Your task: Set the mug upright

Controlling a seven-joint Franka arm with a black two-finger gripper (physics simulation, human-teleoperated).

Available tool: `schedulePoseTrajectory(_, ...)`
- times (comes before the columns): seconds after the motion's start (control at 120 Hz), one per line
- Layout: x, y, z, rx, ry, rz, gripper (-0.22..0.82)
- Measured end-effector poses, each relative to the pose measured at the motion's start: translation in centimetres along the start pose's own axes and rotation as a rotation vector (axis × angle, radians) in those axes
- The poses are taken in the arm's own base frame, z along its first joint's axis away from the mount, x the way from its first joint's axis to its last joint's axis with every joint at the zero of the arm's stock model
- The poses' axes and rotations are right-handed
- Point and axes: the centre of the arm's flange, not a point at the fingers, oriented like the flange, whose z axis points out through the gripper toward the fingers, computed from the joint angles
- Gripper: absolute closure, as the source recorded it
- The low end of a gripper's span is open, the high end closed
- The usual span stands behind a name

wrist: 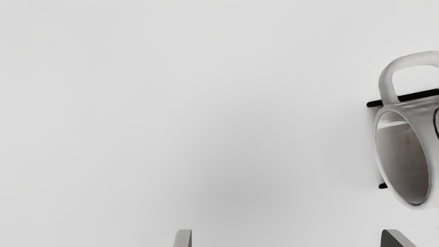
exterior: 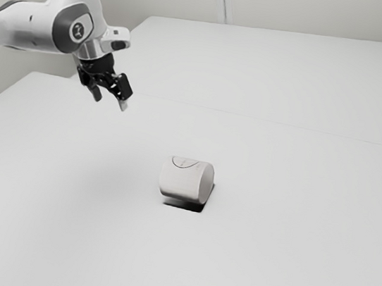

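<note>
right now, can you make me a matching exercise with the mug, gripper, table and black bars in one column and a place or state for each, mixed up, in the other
Things:
1. mug
2. gripper
3. table
4. black bars

Places and states:
A. poking out from under the mug
B. open, up in the air
C. lying on its side
D. pale, flat and below everything else here

Right pairs: 1-C, 2-B, 3-D, 4-A
</note>
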Motion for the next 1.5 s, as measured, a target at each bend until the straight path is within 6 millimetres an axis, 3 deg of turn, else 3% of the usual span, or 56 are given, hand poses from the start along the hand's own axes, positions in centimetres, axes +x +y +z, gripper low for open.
schedulePoseTrajectory(0.108, -0.4, -0.8, 0.0, -0.010, 0.006, -0.014, 0.00)
schedulePoseTrajectory(0.267, -1.1, -0.1, 2.6, -0.193, 0.006, -0.075, 0.00)
schedulePoseTrajectory(0.392, -2.4, 1.5, 6.0, -0.381, -0.008, -0.089, 0.00)
schedulePoseTrajectory(0.5, -2.7, 1.7, 8.8, -0.520, -0.003, -0.093, 0.00)
schedulePoseTrajectory(0.675, -2.6, 2.0, 12.9, -0.667, 0.015, -0.056, 0.00)
schedulePoseTrajectory(0.817, -2.4, 2.8, 15.0, -0.766, 0.058, -0.033, 0.00)
schedulePoseTrajectory(1.142, -3.1, 4.2, 18.7, -0.873, 0.148, -0.010, 0.00)
schedulePoseTrajectory(1.5, -2.6, 6.4, 20.0, -0.921, 0.203, 0.072, 0.00)
